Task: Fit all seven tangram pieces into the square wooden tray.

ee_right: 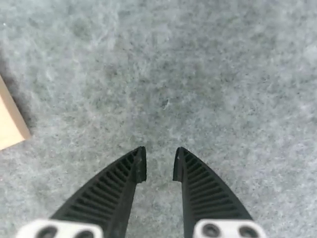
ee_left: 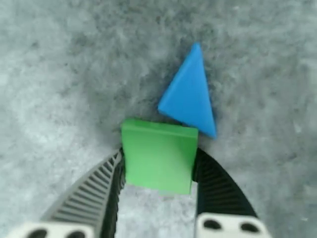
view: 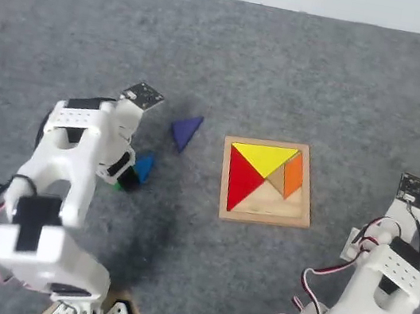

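Between the ribbed fingers (ee_left: 94, 188) of the left tool (ee_left: 157, 166) sits the green square (ee_left: 158, 148), pinched on two opposite sides; whether it is off the grey tabletop (view: 226, 63) cannot be told. The light-blue triangle (ee_left: 190, 96) touches the square's far edge, its sharp point aimed away from the tool. Farther on, well apart from both, the dark-blue triangle (view: 186, 130) lies flat. Beyond it the wooden tray (view: 275, 204) holds the yellow triangle (view: 262, 158), the red triangle (view: 240, 178) and the orange piece (view: 294, 175) — the part nearer the arms shows bare wood. Past the tray, the right tool (ee_right: 159, 158) hangs over bare tabletop, a narrow gap between its fingers and nothing in them.

The step in hand looks to be carrying the square to the tray. Done well, it starts with a straight lift, so the touching triangle is not dragged along. The path should then be high enough to pass over the dark-blue triangle, with a turn of the wrist to line the square's edges up with the open pocket before it goes down. It should be lowered flat and released only once seated — a tilted piece may catch on the tray's rim or on the orange piece.
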